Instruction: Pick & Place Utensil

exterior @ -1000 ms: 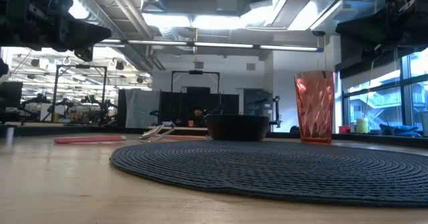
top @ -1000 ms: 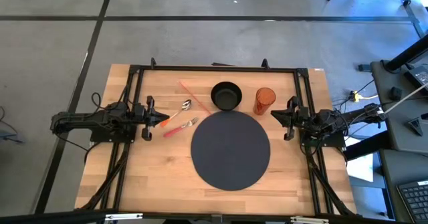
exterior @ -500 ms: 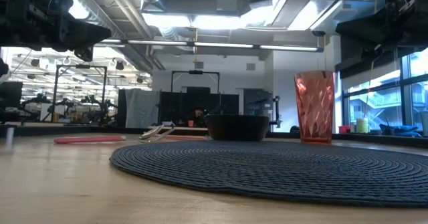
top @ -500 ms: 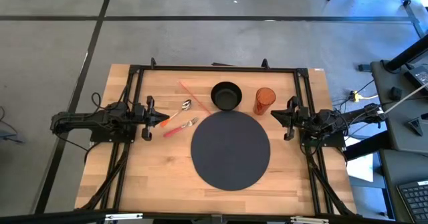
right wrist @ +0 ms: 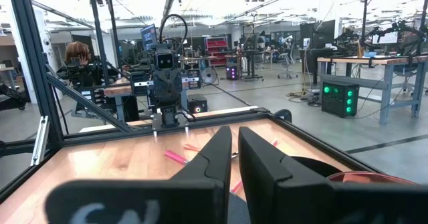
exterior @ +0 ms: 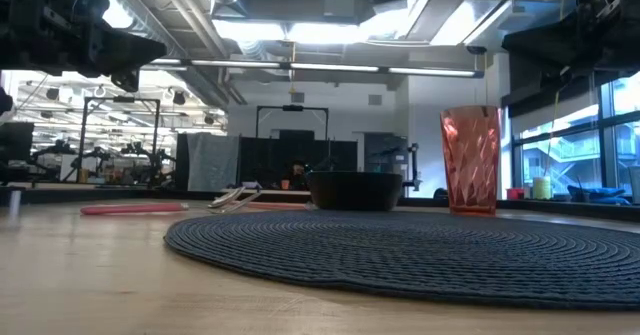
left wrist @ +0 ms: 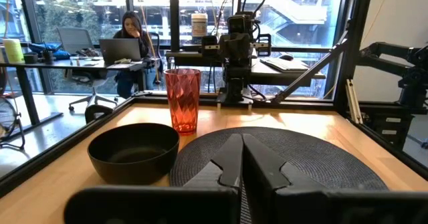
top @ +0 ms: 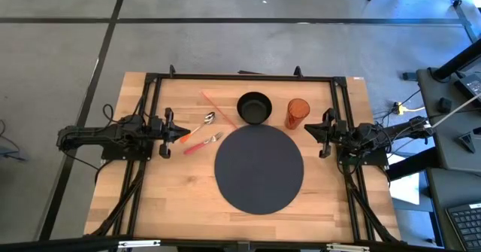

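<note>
Two utensils lie flat on the wooden table left of the round dark placemat: a silver spoon and a red-handled fork. A thin pink stick lies beyond them. The black bowl and the orange cup stand at the mat's far edge. My left gripper hovers level and shut just left of the utensils, above the table. My right gripper hovers shut beside the cup, at the mat's right. The left wrist view looks past that gripper at the bowl and the cup.
A black metal frame runs around the table's far edge and both sides. Bare wood lies near the front left. A person sits at a desk beyond the table, and another is in the room on the other side.
</note>
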Controlling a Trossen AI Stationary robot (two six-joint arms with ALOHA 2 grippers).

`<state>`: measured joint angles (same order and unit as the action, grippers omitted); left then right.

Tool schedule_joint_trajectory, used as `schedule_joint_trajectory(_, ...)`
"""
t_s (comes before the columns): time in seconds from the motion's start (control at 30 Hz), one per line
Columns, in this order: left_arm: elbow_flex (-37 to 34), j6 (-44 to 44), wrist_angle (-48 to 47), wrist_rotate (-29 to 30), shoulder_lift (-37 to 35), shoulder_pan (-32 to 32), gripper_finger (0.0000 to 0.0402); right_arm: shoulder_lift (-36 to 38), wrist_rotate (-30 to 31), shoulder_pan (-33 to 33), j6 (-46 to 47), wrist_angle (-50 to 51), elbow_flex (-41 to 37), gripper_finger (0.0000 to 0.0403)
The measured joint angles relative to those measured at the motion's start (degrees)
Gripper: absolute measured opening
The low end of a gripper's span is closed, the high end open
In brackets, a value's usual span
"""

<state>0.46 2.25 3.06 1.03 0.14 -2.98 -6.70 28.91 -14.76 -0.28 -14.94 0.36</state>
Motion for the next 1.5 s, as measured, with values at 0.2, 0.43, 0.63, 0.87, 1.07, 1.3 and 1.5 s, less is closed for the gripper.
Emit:
schedule_joint_trajectory(0.2,0.01,0.00,0.00,0.00,-0.01,-0.01,0.0001,0.01,-0.02,0.00,-0.01,-0.01,0.00,0.0030)
schedule_joint_trajectory(0.43,0.01,-0.01,-0.01,0.01,0.00,0.00,0.0001,0.00,0.00,0.00,-0.01,-0.02,0.00,0.0030)
schedule_joint_trajectory(0.63,0.00,-0.01,0.06,0.00,-0.01,-0.01,0.0001,0.00,-0.02,0.00,0.01,-0.01,0.00,0.0030)
schedule_joint_trajectory(0.87,-0.01,0.03,5.16,0.01,0.00,0.00,0.0001,0.02,-0.02,0.00,0.01,-0.20,0.00,0.0030)
schedule_joint_trajectory(1.07,-0.01,4.49,11.75,3.77,-0.01,0.00,0.0001,0.02,-0.04,0.00,0.03,-0.19,0.00,0.0030)
schedule_joint_trajectory(1.3,3.86,10.84,14.84,14.94,6.01,-0.02,0.0001,0.02,-0.03,0.00,-0.08,-0.28,0.00,0.0030)
schedule_joint_trajectory(1.5,13.44,16.56,10.51,15.64,23.72,-1.15,0.0001,0.02,-0.02,0.00,-0.56,-0.52,0.00,0.0030)
